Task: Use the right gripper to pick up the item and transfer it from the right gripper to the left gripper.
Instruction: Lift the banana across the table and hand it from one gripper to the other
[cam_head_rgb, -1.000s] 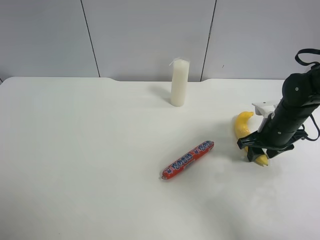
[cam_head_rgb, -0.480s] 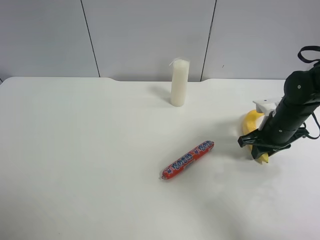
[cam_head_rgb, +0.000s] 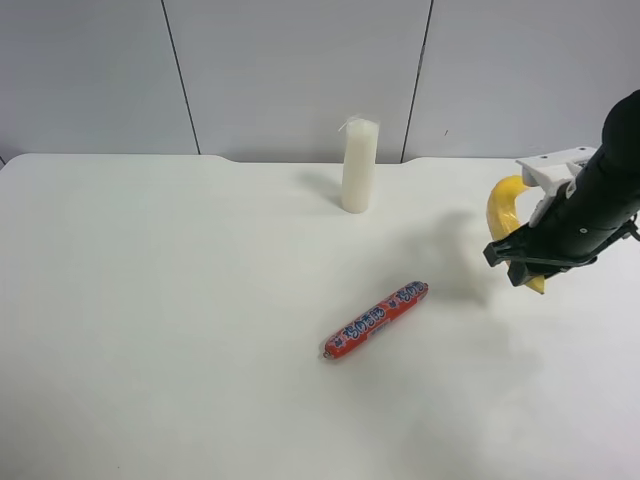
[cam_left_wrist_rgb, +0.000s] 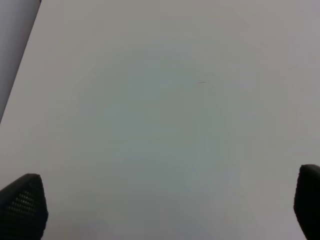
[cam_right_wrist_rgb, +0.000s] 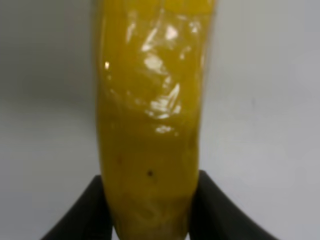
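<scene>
In the exterior high view a white table (cam_head_rgb: 180, 300) stands before a grey panelled wall (cam_head_rgb: 290, 70). A white pillar candle (cam_head_rgb: 360, 165) stands upright near the table's far edge. A red wrapped sausage stick (cam_head_rgb: 375, 320) lies slantwise near the middle, well apart from the candle. At this view's right the right gripper (cam_head_rgb: 525, 265), a black claw under a white wrist bracket (cam_head_rgb: 555, 168), is pinched on the banana (cam_head_rgb: 503, 205). The fruit's yellow curve rises behind the claw towards the bracket, and its lower tip pokes out beneath the fingers. The banana looks clear of the table, with a soft shadow (cam_head_rgb: 455, 265) on the white surface between it and the sausage stick. It touches neither the sausage stick nor the candle. In the right wrist view the banana (cam_right_wrist_rgb: 150, 125) fills the middle, glossy and lightly speckled. The two black fingers (cam_right_wrist_rgb: 82, 217) press against it on either side near one end, and the table behind it is a pale blur. In the left wrist view the left gripper (cam_left_wrist_rgb: 165, 205) is spread wide with nothing between its jaws. Only its two dark fingertips (cam_left_wrist_rgb: 22, 205) show, at opposite sides of the picture. Bare white table (cam_left_wrist_rgb: 150, 100) lies under it, with a grey strip (cam_left_wrist_rgb: 15, 30) beyond the table's edge.
</scene>
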